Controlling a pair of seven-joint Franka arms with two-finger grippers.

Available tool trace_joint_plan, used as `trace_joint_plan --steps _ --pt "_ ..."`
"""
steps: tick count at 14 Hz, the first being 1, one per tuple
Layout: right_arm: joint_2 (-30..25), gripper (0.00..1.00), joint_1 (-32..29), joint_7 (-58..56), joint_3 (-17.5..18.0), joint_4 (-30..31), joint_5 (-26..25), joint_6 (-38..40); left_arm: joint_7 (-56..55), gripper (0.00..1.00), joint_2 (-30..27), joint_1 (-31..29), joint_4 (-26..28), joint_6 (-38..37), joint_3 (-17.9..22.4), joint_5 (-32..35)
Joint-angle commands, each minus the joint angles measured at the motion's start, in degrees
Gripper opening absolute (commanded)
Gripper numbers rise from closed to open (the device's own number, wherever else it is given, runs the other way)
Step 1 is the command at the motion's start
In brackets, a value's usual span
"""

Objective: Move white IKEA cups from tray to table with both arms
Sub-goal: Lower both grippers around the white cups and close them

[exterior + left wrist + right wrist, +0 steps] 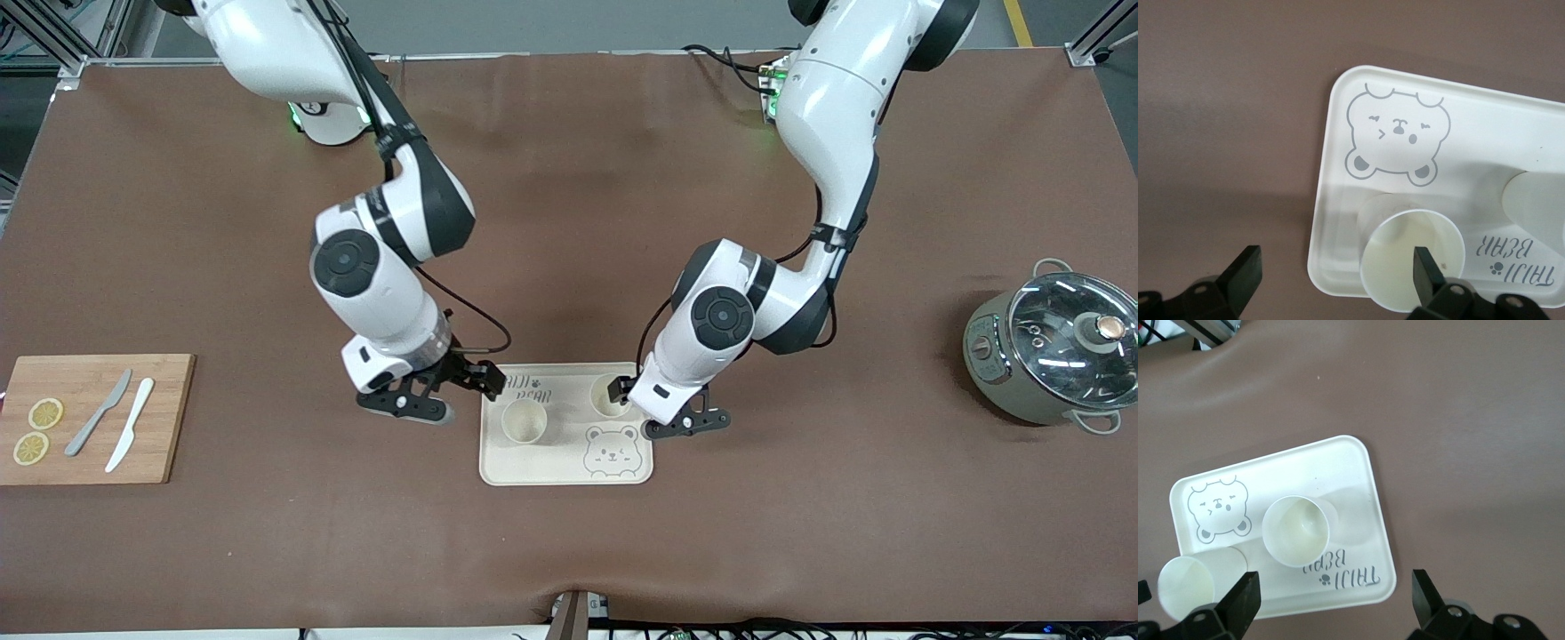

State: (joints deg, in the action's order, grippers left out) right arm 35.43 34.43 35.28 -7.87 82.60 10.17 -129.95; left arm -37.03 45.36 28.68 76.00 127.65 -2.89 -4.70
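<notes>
1. Two white IKEA cups stand upright and apart on the cream tray (498, 462). The first cup (524, 422) sits toward the right arm's end of the tray; the second cup (610, 396) sits toward the left arm's end, slightly farther from the front camera.
2. The tray lies flat at mid-table; a printed bear face (611, 450) marks its corner nearest the front camera on the left arm's side; lettering (534, 381) runs along its edge nearer the robots.
3. Left gripper (1338, 277): I read its fingers as spread wide, holding nothing; one fingertip (1426, 270) stands over the mouth of the second cup (1411, 257), the other outside the tray edge, over the table.
4. Right gripper (1335, 600): likewise spread wide and empty; it hangs at the tray's edge on the right arm's side, beside the first cup (1297, 530).
5. Surroundings: a brown table cover (569, 551); toward the right arm's end, a wooden cutting board (93, 418) bearing two lemon slices (37, 431), a grey knife (98, 412) and a white knife (130, 424); toward the left arm's end, a lidded pot (1053, 351).
</notes>
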Motion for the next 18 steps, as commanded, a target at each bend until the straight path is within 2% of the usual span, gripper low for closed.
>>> trace_joint_plan --steps 1,5,13,18 --pt "3.1 1.00 1.3 0.9 -0.8 -1.0 -0.1 -3.4 -1.6 1.00 1.4 0.8 -1.6 1.5 0.2 -0.7" --pt "6.4 1.00 1.4 0.9 -0.8 -1.1 -2.5 -7.4 -2.1 1.00 2.8 1.3 -1.5 4.5 0.2 -0.7" --pt "10.1 1.00 1.6 0.8 -0.7 -1.1 -2.6 -12.7 -1.9 1.00 5.2 2.4 -1.5 8.9 0.3 -0.2" --pt "12.2 1.00 2.0 0.8 -0.7 -1.4 -2.5 -15.4 -1.8 1.00 5.8 3.0 -1.1 9.2 0.5 0.0"
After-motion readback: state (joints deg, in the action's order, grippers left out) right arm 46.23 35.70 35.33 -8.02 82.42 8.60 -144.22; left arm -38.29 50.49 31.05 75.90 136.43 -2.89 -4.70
